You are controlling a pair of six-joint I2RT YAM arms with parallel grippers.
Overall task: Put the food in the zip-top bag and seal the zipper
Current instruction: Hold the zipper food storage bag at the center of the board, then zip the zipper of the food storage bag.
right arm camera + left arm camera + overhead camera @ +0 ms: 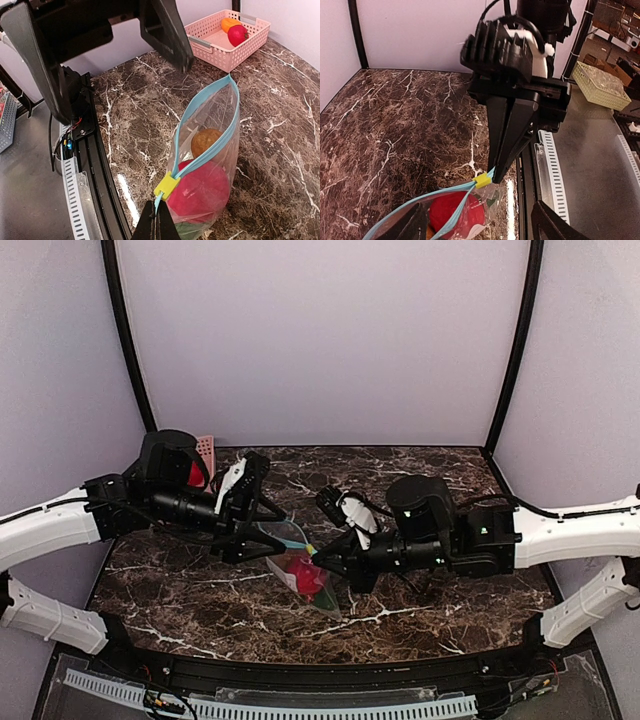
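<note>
The clear zip-top bag stands on the marble between my two grippers. Inside it lies the food: a large red piece and a brownish-orange piece. The teal zipper gapes, its two strips apart. A yellow slider sits at the end nearest my right gripper, which is shut on the zipper's tip just beyond the slider. My left gripper is open, its fingers on either side of the bag's mouth and not touching it. From above, the bag lies between both grippers.
A pink slotted basket stands at the table's far left corner, holding an orange piece and a red one. A black rail and a white slotted strip run along the near edge. Grey walls enclose the marble table.
</note>
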